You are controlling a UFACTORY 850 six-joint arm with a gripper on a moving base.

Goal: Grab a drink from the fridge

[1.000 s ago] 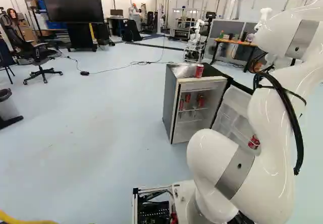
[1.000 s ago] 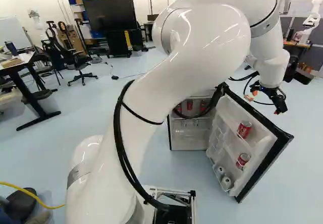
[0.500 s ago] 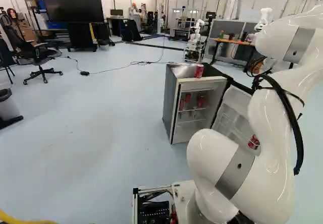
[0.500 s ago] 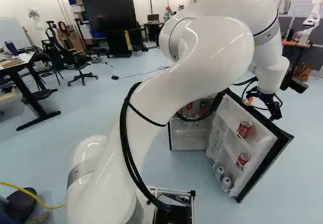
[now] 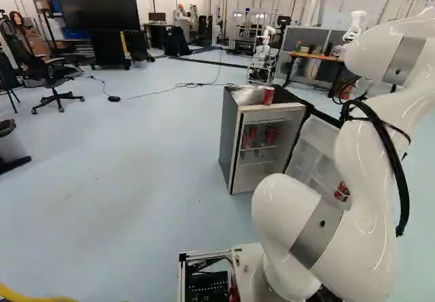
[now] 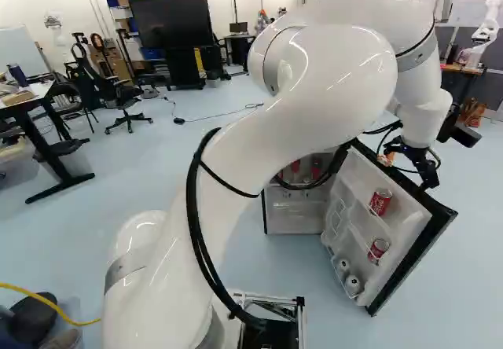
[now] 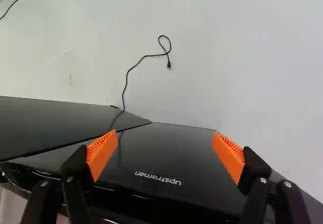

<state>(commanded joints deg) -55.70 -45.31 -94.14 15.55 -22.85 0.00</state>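
Note:
The gripper [image 6: 410, 168] is by the upper far edge of the open fridge door [image 6: 418, 207] in the right base view. In the wrist view the gripper [image 7: 165, 152] stands open, nothing held between its orange pads; the door's glossy black outer side [image 7: 171, 156] lies under and between them. The small fridge [image 5: 231, 135] has red cans [image 5: 270, 137] on its inner shelf and one red can [image 5: 268, 96] on top. Two red cans [image 6: 380, 202] [image 6: 378, 249] sit in the door's racks, with pale-ended cans [image 6: 352, 284] at its bottom.
A thin black cable [image 7: 146, 56] lies on the floor beyond the door. Far behind the fridge are another robot [image 5: 264, 47] and a wooden-topped table [image 5: 316, 57]. An office chair [image 5: 51, 77] and a large screen [image 5: 95, 6] stand at the left of the left base view.
In the right base view, the gripper has come down and slightly leftward, closer to the door's upper far edge, and turned; it barely moved over the last half second. The base has not moved.

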